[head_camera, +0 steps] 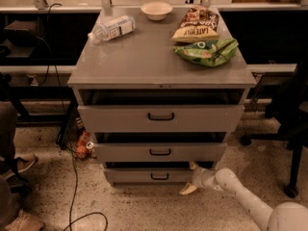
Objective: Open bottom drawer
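The bottom drawer (147,175) is the lowest, shortest grey front of the cabinet, with a small black loop handle (160,176). It sits slightly forward of the cabinet body. My gripper (191,178) is at the drawer's right end, just right of the handle, near the floor. One pale finger (188,189) points down-left below the drawer front and the other sits up by the drawer's top right corner. The white arm (240,196) reaches in from the lower right.
The middle drawer (159,151) and top drawer (160,117) are above. On the cabinet top lie a water bottle (111,28), a bowl (156,10) and two chip bags (206,49). A cable (72,186) and small items (83,145) lie left on the floor. A chair base (288,177) stands right.
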Controlling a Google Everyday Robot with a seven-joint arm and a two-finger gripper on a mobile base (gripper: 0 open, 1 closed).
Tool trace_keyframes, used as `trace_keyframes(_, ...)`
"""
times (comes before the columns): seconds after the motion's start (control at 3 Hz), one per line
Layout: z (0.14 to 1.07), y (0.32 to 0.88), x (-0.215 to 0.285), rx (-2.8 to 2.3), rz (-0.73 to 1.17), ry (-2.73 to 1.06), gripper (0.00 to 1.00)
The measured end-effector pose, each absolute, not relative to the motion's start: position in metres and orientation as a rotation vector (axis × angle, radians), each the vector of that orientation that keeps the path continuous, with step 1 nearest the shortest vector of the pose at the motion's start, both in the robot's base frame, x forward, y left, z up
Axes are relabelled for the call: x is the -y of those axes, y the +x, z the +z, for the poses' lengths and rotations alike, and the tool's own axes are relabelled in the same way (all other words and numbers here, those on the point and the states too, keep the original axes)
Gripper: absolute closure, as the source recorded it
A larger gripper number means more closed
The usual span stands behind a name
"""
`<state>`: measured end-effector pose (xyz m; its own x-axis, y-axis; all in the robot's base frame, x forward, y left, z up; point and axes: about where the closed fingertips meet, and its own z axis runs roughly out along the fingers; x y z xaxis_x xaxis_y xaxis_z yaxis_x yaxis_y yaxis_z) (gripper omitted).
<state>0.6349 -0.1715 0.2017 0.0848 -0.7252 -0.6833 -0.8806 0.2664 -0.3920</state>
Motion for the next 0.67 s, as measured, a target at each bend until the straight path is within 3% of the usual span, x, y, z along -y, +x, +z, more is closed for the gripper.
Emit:
trace_keyframes(0.33, 0.1841, 0.6468, 0.1744, -1.695, 0.229, -1.512, 0.16)
trace_keyframes(0.67, 0.1743, 0.6491, 0.1815, -1.718, 0.238, -1.525, 0.39)
